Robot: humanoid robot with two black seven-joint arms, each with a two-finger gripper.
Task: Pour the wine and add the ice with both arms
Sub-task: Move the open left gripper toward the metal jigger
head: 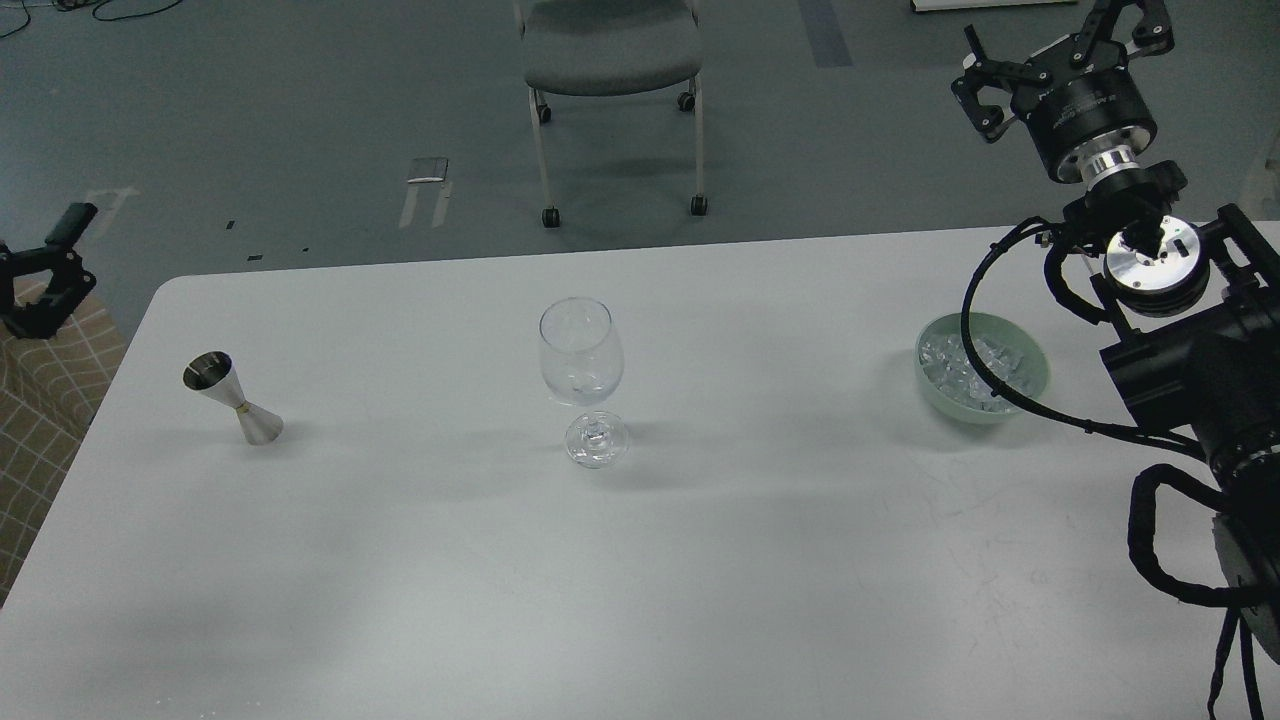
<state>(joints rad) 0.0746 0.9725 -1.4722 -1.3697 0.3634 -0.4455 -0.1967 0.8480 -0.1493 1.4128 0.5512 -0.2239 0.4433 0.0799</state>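
Observation:
An empty-looking clear wine glass [581,352] stands upright at the middle of the white table [640,580]. A steel jigger [232,398] stands at the table's left. A pale green bowl [958,407] at the right holds many clear ice cubes [945,360]. No wine can be made out. My right gripper [1062,45] is open and empty, raised beyond the table's far right edge, behind the bowl. Of my left gripper [45,275] only one finger shows at the left edge, well left of the jigger.
A grey office chair [610,45] stands on the floor behind the table. My right arm's black body and cables [1190,400] lie over the table's right side, one cable crossing the bowl. A checked brown surface [40,430] lies left of the table.

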